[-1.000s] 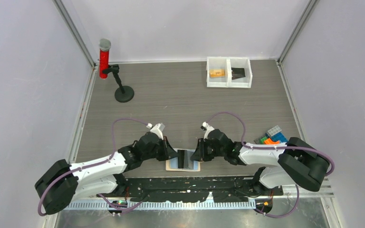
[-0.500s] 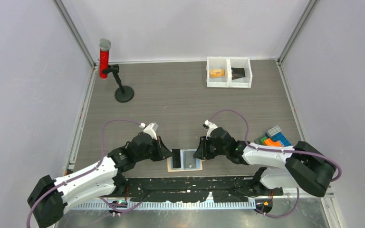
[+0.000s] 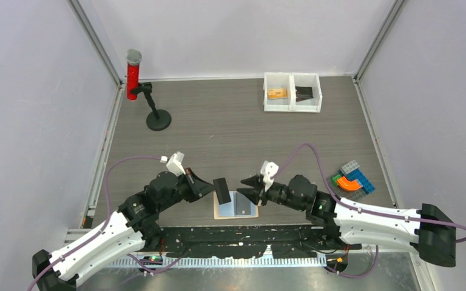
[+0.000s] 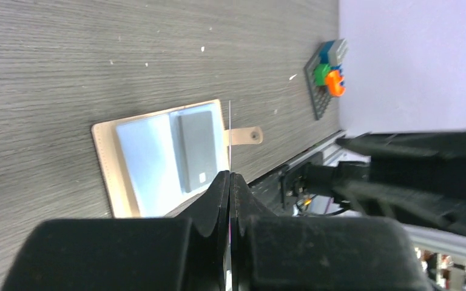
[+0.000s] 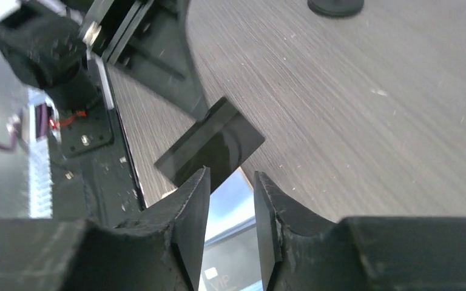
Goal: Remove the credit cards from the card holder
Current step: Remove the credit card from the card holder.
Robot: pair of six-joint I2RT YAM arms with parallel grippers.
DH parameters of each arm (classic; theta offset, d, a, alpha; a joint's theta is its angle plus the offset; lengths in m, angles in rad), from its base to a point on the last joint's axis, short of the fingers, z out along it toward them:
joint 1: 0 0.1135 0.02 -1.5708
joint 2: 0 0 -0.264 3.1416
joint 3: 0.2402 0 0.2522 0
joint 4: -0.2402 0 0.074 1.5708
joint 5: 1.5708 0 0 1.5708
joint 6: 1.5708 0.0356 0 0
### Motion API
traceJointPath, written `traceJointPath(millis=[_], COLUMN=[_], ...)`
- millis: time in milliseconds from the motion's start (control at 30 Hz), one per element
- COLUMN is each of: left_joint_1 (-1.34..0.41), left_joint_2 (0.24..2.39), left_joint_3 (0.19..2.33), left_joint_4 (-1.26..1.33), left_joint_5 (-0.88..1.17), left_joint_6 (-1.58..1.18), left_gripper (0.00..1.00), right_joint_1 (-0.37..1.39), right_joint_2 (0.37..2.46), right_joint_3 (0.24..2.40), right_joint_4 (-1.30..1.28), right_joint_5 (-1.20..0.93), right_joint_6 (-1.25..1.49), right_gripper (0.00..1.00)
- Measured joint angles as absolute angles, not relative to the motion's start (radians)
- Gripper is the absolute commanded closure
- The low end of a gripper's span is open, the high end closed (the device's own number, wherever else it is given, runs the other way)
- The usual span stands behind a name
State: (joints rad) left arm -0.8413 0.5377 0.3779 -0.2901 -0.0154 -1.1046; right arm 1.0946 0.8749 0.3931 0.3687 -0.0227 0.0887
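One dark credit card point(image 3: 222, 190) is pinched in the tightly closed left hand point(image 3: 211, 188), held above the card holder point(image 3: 243, 207). The right hand point(image 3: 248, 187) hangs partly open over the holder, gripping nothing. The holder lies spread open at the surface's point(image 3: 230, 133) near edge, with a second card point(image 4: 195, 151) in its pocket.

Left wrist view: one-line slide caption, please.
Left gripper holds one credit card edge-on, clear of the open card holder; a second card sits in its pocket.
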Motion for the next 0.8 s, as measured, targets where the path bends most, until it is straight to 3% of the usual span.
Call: traceJointPath(millis=[233, 367, 533, 667, 733, 800], left_joint_1=[-0.841, -0.841, -0.841, -0.841, -0.841, -0.841], left_joint_2=[0.456, 0.453, 0.454, 0.454, 0.454, 0.453], left_joint_3=[0.38, 0.382, 0.381, 0.378, 0.374, 0.368], left_joint_4=[-0.295, -0.289, -0.256, -0.227, -0.22, -0.217], left_joint_5=[-0.045, -0.044, -0.035, -0.028, -0.025, -0.025], left_joint_6=[-1.251, -1.309, -1.379, -1.409, -1.416, -1.426], left_gripper=[1.0, 1.0, 1.0, 1.0, 1.0, 1.0], right_joint_1=[1.295, 1.404, 1.504, 1.532, 1.536, 1.537], right_joint_2=[0.863, 0.931, 1.063, 1.155, 1.182, 1.196], right_joint_3=[0.261, 0.26, 0.275, 0.292, 0.294, 0.294], right_joint_4=[0.54, 0.617, 0.708, 0.766, 0.805, 0.841], right_joint_5=[0.077, 0.178, 0.31, 0.392, 0.435, 0.472], right_joint_6=[-0.317, -0.509, -0.709, -0.815, -0.849, -0.875], right_gripper=[0.48, 0.4, 0.38, 0.43, 0.53, 0.7])
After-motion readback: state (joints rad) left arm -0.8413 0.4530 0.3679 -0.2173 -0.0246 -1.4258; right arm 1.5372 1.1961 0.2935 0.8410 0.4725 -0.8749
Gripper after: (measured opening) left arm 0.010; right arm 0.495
